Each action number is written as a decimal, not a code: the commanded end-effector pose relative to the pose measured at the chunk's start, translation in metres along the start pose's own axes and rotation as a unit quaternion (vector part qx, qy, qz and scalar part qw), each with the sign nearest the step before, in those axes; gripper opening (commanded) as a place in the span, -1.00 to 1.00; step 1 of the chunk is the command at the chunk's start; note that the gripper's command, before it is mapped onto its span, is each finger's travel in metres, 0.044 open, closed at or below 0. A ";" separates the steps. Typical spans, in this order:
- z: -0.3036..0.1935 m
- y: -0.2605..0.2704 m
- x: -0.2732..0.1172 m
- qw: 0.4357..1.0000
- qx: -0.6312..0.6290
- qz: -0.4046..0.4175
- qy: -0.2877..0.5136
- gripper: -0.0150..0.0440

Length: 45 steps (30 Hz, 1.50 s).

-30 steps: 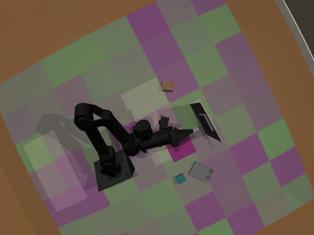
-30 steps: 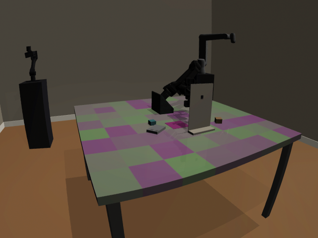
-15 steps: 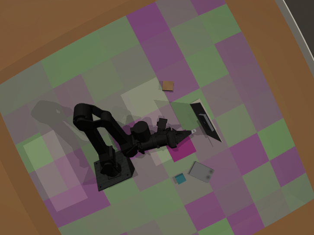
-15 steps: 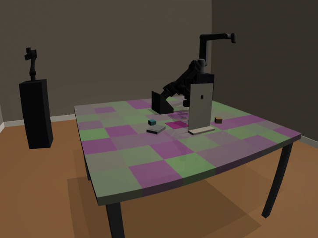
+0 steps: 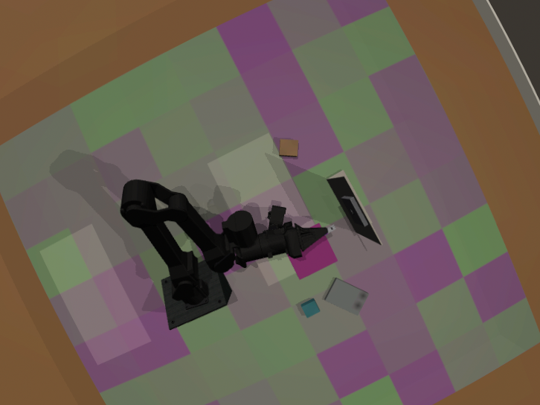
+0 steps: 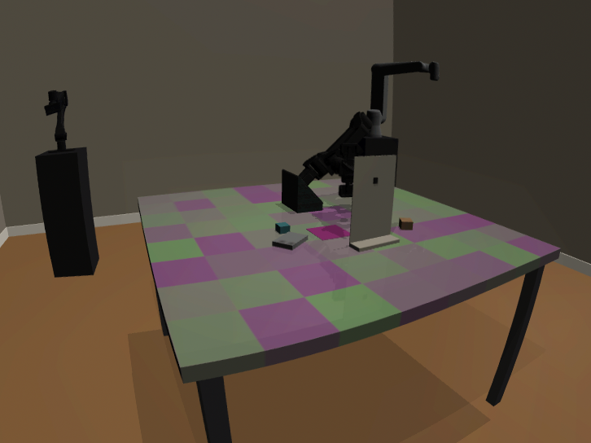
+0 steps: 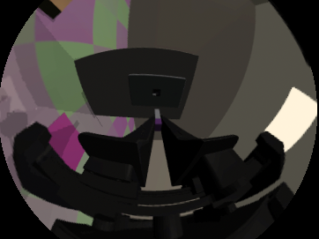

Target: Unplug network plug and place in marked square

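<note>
My gripper (image 5: 326,230) (image 7: 158,119) is shut on the small plug (image 5: 332,228) (image 7: 157,115), whose pale front end sticks out past the fingertips. The plug is out of the socket, with a gap between it and the panel. The upright panel (image 5: 335,185) (image 6: 373,206) (image 7: 99,86) stands in front of the fingertips. The socket (image 7: 156,92) is a small dark hole in the grey plate on the panel; nothing is in it. The magenta marked square (image 5: 315,260) (image 6: 327,232) (image 7: 66,142) lies on the table below the gripper, partly covered by it in the top view. The panel hides the fingertips in the exterior view.
A grey box with two dark round spots (image 5: 344,295) (image 6: 290,239) and a teal block (image 5: 310,308) (image 6: 282,227) lie beside the square. An orange-brown block (image 5: 288,147) (image 6: 405,223) (image 7: 59,2) lies on the gripper's other side. The panel has a pale foot (image 6: 374,243).
</note>
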<state>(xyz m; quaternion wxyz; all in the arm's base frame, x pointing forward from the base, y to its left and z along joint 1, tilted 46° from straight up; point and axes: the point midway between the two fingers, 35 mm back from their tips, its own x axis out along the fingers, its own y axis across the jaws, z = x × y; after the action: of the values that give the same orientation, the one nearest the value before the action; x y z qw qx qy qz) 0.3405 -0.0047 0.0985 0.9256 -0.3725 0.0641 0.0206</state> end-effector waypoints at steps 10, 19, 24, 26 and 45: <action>0.002 -0.024 -0.006 1.000 -0.003 0.000 -0.004 -0.49; 0.001 -0.040 -0.013 1.000 -0.003 0.001 -0.005 -0.49; 0.001 -0.048 -0.018 1.000 -0.004 0.001 -0.005 -0.49; 0.001 -0.051 -0.020 1.000 -0.004 0.002 -0.005 -0.49; -0.030 -0.007 -0.004 0.987 -0.050 0.153 0.024 -0.49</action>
<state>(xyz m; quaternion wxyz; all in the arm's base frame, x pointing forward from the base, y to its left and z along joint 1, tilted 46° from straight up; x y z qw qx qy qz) 0.3329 -0.0339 0.0953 0.8980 -0.4023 0.1266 0.1252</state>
